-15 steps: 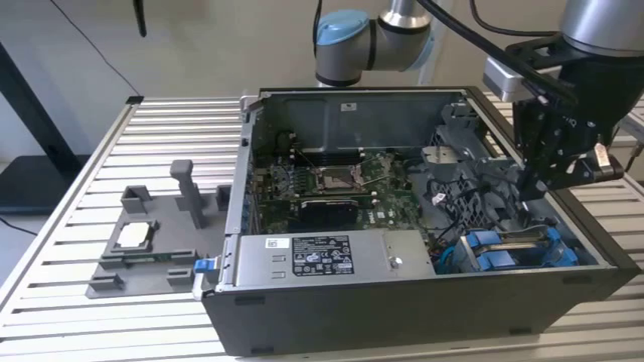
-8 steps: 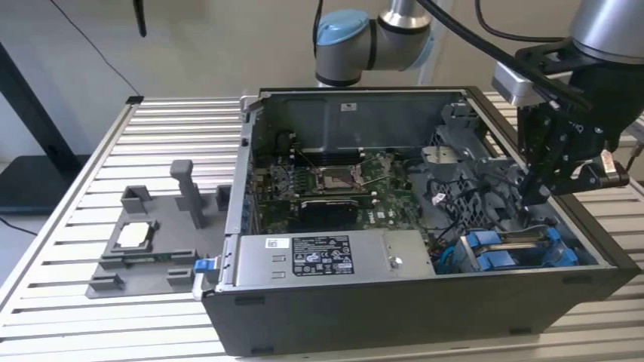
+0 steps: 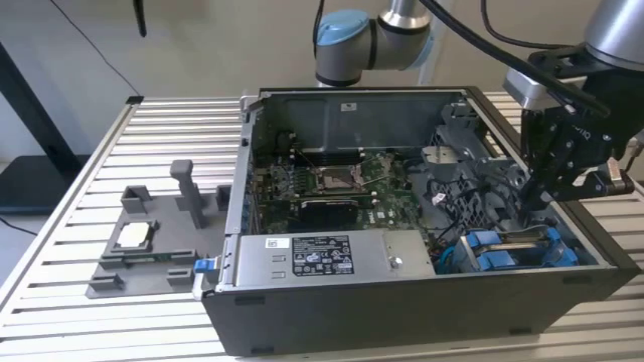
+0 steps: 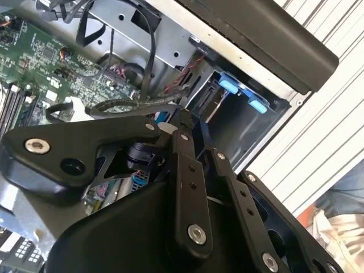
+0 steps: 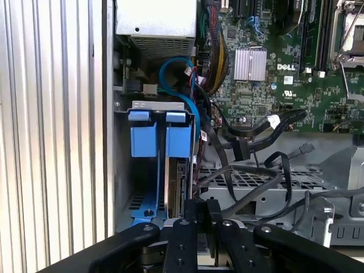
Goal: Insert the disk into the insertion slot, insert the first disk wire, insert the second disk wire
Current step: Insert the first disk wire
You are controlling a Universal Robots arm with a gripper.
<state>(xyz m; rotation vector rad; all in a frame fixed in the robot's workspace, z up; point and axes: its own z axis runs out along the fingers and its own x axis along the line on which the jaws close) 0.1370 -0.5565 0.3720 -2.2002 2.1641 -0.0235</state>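
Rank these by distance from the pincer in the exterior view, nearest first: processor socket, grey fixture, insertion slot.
1. insertion slot, just below the pincer
2. processor socket, on the green board
3. grey fixture, outside the case, at the exterior view's left

the disk (image 5: pixel 178 183) lies mostly hidden in the insertion slot (image 5: pixel 151 106).

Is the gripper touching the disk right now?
Cannot tell. In the first wrist view the gripper overlaps the disk, showing neither gap nor contact.
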